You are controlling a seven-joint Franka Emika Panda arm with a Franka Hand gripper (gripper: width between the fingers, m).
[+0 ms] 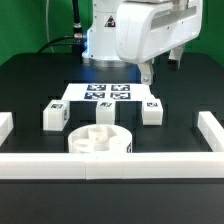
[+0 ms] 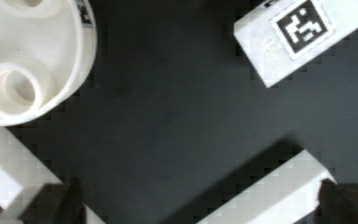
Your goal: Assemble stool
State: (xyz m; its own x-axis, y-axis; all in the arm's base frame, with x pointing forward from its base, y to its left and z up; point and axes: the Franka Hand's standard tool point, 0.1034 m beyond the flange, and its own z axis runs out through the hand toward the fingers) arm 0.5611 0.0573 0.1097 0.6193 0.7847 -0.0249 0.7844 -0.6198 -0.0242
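The step in hand looks like fetching a first leg for the stool. In the exterior view the arm (image 1: 130, 30) hangs over the surface (image 1: 30, 90), with the jaws above the leg (image 1: 152, 111) that lies at 2 o'clock from the seat (image 1: 100, 142). A second leg (image 1: 55, 116) lies at 10 o'clock from the seat and the marker board (image 1: 105, 95) at 12 o'clock. The seat rests with its sockets showing, close to the front rail (image 1: 100, 166).

The wrist view shows the jaws spread wide and empty: the dark fingertips (image 2: 51, 205) stand far apart with white rail and dark surface between them. There the tagged leg sits well outside that gap and slanted to it.

So the jaws should first centre over the leg. The wrist should then turn until the pads face its long flat sides. After a straight descent, the jaws should close on the middle of the leg so that it hangs level for a socket. The approach should stay clear of the seat, which would probably slide if nudged.
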